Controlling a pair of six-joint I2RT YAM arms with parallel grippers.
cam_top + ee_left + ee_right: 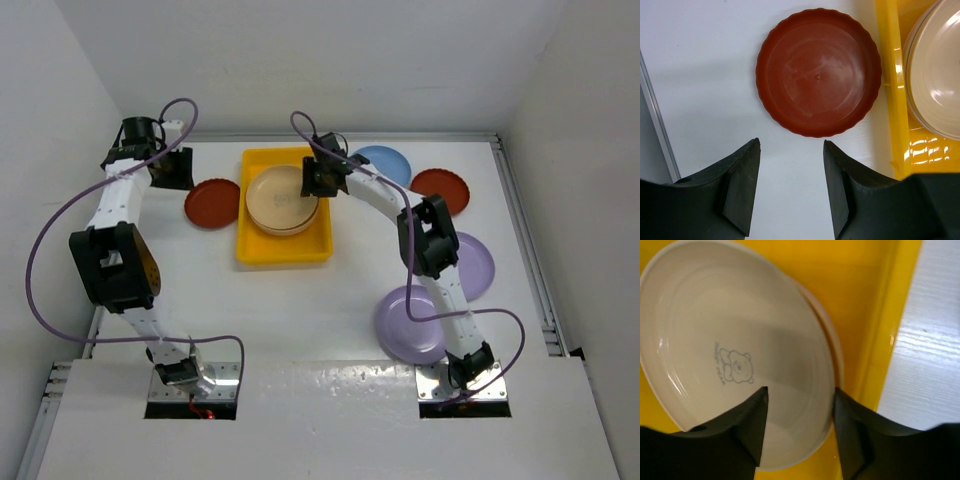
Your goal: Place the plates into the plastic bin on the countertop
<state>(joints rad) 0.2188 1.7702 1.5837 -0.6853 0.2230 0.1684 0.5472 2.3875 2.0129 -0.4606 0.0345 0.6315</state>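
Right gripper [800,392]: half open, nothing is held; the cream plate [730,340] rim is seen between its jaws.
Best way: it is lifted straight up and kept off the plastic bin [865,300] wall at 3 o'clock.

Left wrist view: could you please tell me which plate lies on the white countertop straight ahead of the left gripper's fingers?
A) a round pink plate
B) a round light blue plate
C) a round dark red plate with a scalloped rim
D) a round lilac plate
C: the round dark red plate lies flat on the white countertop just beyond the open left gripper, beside the yellow plastic bin.
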